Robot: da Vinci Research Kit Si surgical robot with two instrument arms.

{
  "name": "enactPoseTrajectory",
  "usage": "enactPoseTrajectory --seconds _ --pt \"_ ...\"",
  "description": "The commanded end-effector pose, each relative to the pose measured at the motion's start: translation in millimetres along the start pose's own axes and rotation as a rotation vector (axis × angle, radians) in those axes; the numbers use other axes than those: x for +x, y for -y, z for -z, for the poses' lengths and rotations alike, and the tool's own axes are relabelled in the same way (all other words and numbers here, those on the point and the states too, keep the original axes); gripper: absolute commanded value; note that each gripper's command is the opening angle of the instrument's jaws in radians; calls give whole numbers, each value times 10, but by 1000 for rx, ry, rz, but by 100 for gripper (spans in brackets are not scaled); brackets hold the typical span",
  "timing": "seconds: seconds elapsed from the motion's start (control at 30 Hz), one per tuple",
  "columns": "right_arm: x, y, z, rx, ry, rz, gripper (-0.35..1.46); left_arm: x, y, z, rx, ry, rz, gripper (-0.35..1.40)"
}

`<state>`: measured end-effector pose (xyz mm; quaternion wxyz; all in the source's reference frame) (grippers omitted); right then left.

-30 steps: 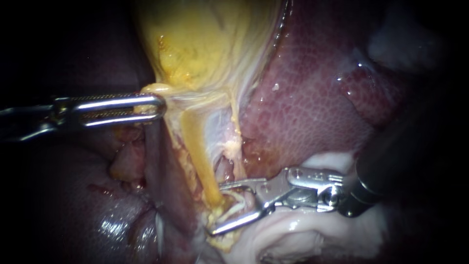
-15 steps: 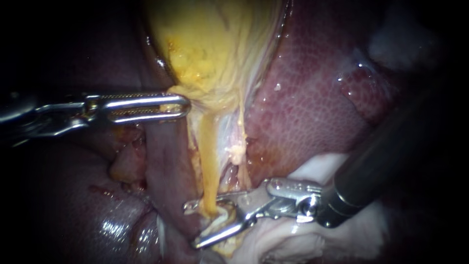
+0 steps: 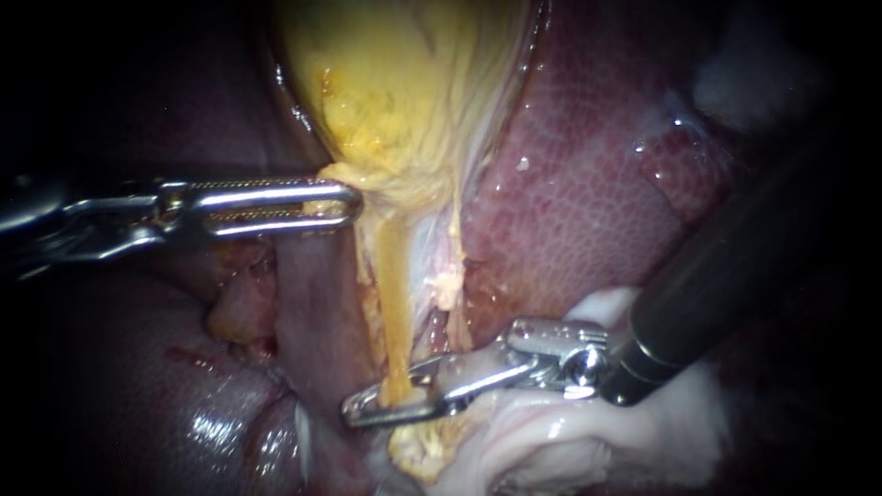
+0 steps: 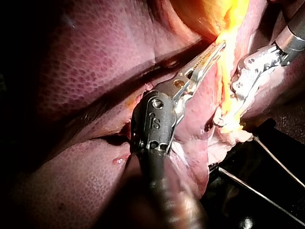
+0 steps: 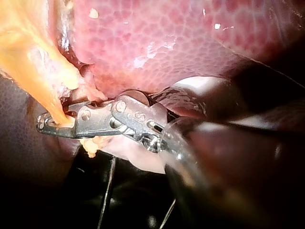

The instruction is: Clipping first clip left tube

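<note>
right instrument (image 3: 367, 407): nearest. Half a second ago my jaws stood wide around the left tube (image 3: 393, 303). Now they are drawn narrow and pinch it from both sides at its lower end.
left tube: yellow cord, taut, running from the gallbladder (image 3: 404, 83) down into those jaws.
left instrument (image 3: 344, 204): jaws clamped on the gallbladder's lower end, where they were before.
liver (image 3: 588, 184): mottled red, farthest back, unchanged.

Yellow left tube (image 3: 395, 303), taut, nearly upright
</note>
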<state>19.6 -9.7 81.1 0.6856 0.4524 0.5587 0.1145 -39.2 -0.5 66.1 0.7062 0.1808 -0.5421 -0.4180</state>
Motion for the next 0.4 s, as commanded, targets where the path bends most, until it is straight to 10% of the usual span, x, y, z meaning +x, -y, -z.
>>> enactPoseTrajectory --seconds 0.03,0.4 --pt "0 0 -1 2 0 -1 -35 0 0 0 1 0 0 -35" --pt "1 0 0 3 0 0 -35 0 1 0 0 1 0 -35"
